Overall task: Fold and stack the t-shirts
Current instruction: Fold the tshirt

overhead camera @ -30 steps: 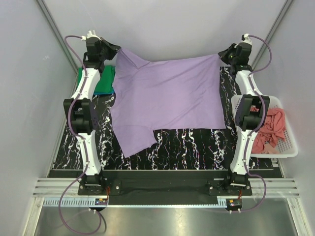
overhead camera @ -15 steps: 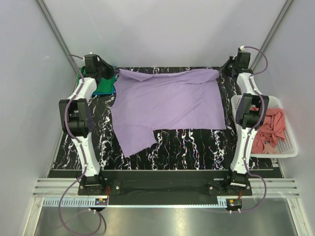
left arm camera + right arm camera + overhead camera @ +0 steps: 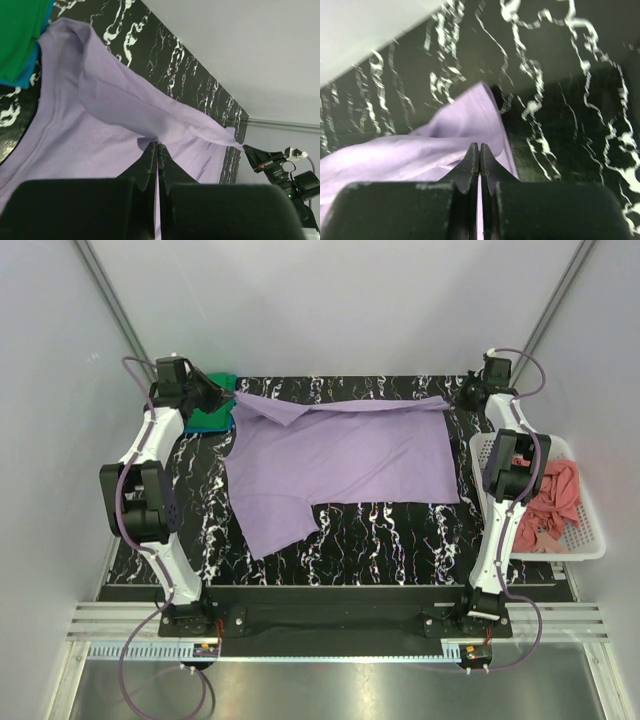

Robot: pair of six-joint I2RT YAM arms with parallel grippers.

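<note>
**Robot body.** We see a left arm (image 3: 152, 435) and a right arm (image 3: 497, 535), each made of slim white links joined by bulky black joint housings (image 3: 135, 502). A thin purple cable (image 3: 122, 665) loops from each black base (image 3: 187, 615). The left gripper (image 3: 156, 146) and right gripper (image 3: 479, 147) have matte black, tapered fingers (image 3: 145, 167).

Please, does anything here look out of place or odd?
Nothing is spilled or damaged. The purple shirt is not flat: the left gripper and right gripper, both shut, pinch its far edge, which sags in a loose fold near the left one. A pink shirt lies crumpled in the basket.
</note>
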